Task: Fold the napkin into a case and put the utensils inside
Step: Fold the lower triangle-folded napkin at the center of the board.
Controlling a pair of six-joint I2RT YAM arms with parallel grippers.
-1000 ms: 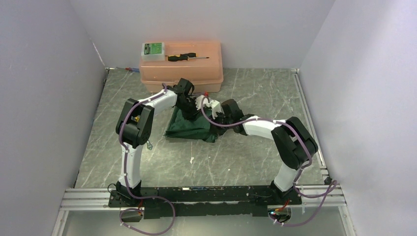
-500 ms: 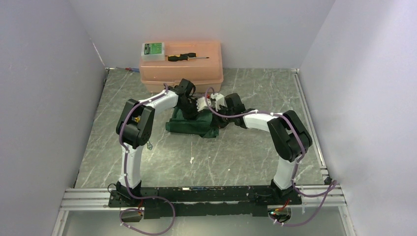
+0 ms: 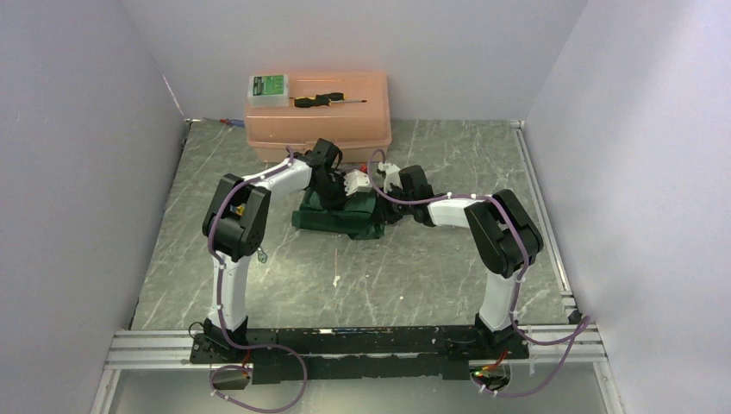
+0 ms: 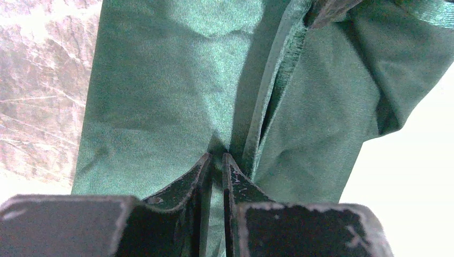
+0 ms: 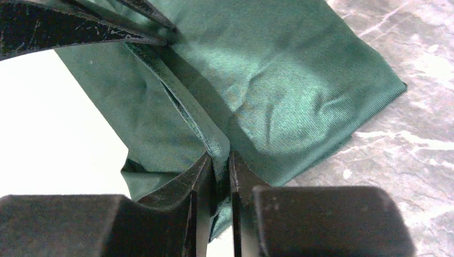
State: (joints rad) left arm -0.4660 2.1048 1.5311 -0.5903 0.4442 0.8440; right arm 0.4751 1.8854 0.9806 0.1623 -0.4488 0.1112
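Two arms crowd one green napkin (image 3: 332, 222) mid-table, left gripper (image 4: 217, 158) and right gripper (image 5: 220, 157) each clamped on its fold, near one peach box (image 3: 319, 138) carrying two screwdrivers (image 3: 321, 100).

Soft, even light overhead; both wrist views blow out white beside the sheeny napkin (image 4: 160, 80)

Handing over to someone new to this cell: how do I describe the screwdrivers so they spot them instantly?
Across the table, a salmon-pink box stands against the back wall. Three things lie on its lid: the screwdrivers are the slender black-handled tools, right of the white case with a green label.
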